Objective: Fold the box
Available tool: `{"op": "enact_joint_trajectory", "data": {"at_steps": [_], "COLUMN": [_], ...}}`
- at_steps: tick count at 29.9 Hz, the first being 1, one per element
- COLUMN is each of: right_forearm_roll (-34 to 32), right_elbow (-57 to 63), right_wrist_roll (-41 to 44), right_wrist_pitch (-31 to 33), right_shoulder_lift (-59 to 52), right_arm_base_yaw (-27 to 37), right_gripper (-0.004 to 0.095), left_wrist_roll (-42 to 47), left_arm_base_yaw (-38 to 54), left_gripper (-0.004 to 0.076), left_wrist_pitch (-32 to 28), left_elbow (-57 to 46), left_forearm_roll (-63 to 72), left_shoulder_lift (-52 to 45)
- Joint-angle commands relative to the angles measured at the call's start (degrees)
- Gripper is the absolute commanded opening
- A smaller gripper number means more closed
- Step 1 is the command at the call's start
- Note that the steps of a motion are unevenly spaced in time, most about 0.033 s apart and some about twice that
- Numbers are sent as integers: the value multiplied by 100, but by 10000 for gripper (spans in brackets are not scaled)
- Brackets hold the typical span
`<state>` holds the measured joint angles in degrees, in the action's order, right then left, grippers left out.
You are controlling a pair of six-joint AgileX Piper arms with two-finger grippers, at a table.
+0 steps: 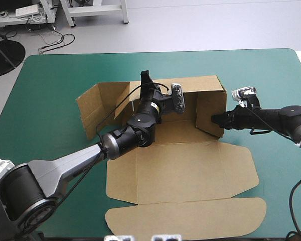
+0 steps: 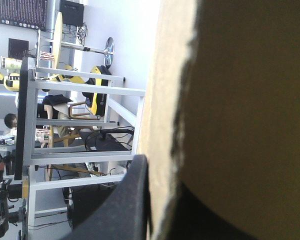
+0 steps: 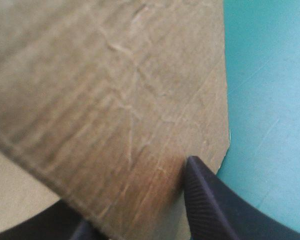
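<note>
- High view: the brown cut-board box (image 1: 190, 170) lies mid-table on the teal-green cover (image 1: 50, 85). Its far wall and both side flaps stand raised, while the near lid panels lie flat. I see no tucks, so I judge the fold roughly half done. My left gripper (image 1: 145, 80) is at the far wall's top edge. My right gripper (image 1: 216, 120) is on the right side flap.
- Left wrist view: the wall's edge runs between my fingers, with one black finger (image 2: 122, 210) against the board, so I am clamped on it.
- Right wrist view: the flap's corner sits between my black fingers (image 3: 210, 205). They are still partly open, closing on the board.
</note>
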<state>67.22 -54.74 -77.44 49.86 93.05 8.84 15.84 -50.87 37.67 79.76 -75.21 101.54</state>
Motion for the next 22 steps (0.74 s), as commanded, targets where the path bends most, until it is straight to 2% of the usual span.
{"op": "enact_joint_trajectory", "data": {"at_steps": [1,3,4,14,18,22], "right_forearm_roll": [663,725,766,682,451,118], "right_elbow": [-153,-153,-153,-153,-163,-163], "right_wrist_roll": [-366,-444,-473,-475,-296,-60], "right_wrist_pitch": [-119,-218,-259,-311,-301,-291], "right_shoulder_lift": [-132,-132,-132,-132,-132,-132], "right_arm_base_yaw": [-22,-117,-171,-542,-542,-542], "right_gripper": [239,15,-9,0,0,0], "left_wrist_roll": [146,146,146,146,146,146], "left_arm_base_yaw": [-112,-124,-124,-124,-113,-113], "left_gripper": [-10,-10,-10,11,122,316], "left_wrist_pitch": [36,-48,-66,94,94,84], "left_elbow": [100,100,100,100,100,100], "left_forearm_roll": [50,50,62,-166,-193,-237], "left_shoulder_lift": [-218,-218,-218,-218,-208,-208]}}
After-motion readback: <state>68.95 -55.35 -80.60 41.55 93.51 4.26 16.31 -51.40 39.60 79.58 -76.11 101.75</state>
